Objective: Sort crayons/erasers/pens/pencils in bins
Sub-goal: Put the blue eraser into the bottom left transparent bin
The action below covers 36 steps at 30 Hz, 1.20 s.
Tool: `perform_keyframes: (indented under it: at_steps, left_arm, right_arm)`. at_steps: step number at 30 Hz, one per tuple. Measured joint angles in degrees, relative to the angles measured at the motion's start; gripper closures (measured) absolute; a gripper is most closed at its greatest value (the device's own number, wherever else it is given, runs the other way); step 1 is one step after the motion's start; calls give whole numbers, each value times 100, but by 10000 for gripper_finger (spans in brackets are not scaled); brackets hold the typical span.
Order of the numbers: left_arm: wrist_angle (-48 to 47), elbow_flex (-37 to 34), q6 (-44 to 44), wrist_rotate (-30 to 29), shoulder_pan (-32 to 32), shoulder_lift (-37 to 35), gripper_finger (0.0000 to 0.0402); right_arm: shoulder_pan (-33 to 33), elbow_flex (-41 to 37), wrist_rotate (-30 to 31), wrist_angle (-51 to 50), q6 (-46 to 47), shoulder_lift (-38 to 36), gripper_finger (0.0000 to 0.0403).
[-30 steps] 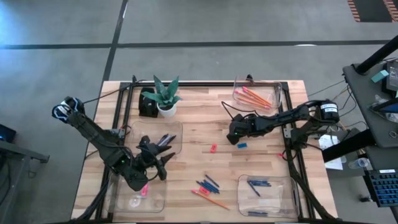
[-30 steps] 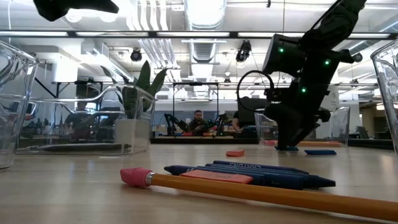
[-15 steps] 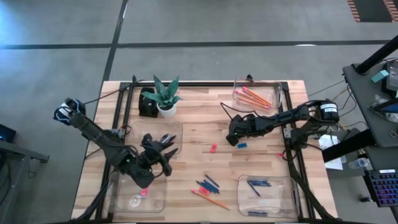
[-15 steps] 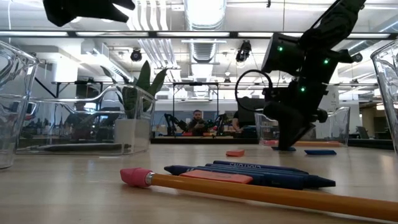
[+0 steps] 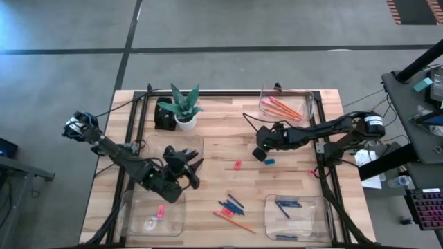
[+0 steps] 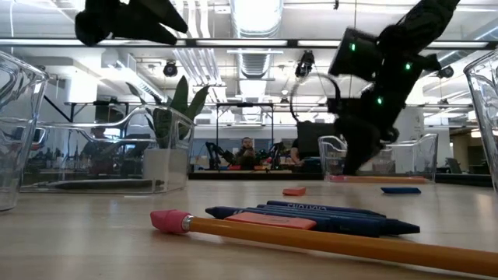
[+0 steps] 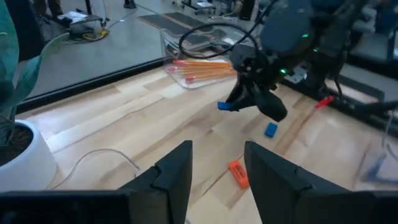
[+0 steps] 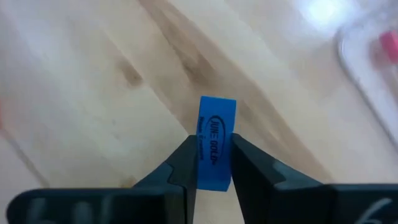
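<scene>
a blue eraser [image 8: 216, 143] sits pinched between the two dark fingers [image 8: 180, 168] of the right gripper [image 5: 259, 153], with printed letters on its face. the fingers are closed tight on it, one on each side. the right gripper hangs above the wooden table [image 5: 221, 149], near the middle, and the eraser is lifted off the wood. in the left wrist view the same eraser shows as a small blue bit at the tip of that far gripper [image 7: 227, 106].

just beside the right gripper, a second blue eraser [image 5: 269, 161] lies flat on the table. a little farther toward the middle lies a pink-orange eraser [image 5: 237, 164].

behind the right gripper, at the far right corner, a clear bin [image 5: 304, 100] holds orange and red pencils [image 5: 284, 107]. at the near right corner another clear bin [image 5: 322, 207] holds blue sticks [image 5: 287, 205]. between the two near bins, a bunch of blue sticks [image 5: 232, 205] and one pencil [image 5: 234, 221] lie loose on the table.

the left gripper [image 5: 190, 168] hangs over the left side of the table, above a clear bin [image 5: 197, 143], with its fingers [image 7: 177, 174] spread apart and nothing between them. near it, the near left bin [image 5: 176, 225] has a pink eraser [image 5: 160, 211] inside.

a green plant in a white pot [image 5: 184, 108] stands at the far side of the table, next to a black box [image 5: 164, 115].
</scene>
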Motion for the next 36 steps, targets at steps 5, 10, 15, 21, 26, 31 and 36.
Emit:
perform_keyframes:
  at_steps: [5,10,15,21,26,31,36]
  left_arm:
    - [347,-5,0,116,323,126,269]
    - [694,-4,143,662,730,354,269]
    - [1286,13,626,1396,1117,577,269]
    - [1948,13,1520,2379,1551,652,269]
    - [1996,33,1498,2484,1940,688,246]
    - [2285,22,768,2479,2366,838,210]
    - [3014,17,719,3110,2567,1168,186]
  right_arm:
    - [15,-4,12,222,-702,-250,332]
    - [154,-2,14,926,-1570,-349,324]
    - [408,7,6,1939,-2519,-369,325]
    - [651,9,-14,2804,-3338,-359,332]
    - [761,29,-11,3052,-3779,-356,329]
    - [817,158,-21,3058,-4100,-348,332]
    - [817,313,-10,3054,-4238,-348,331]
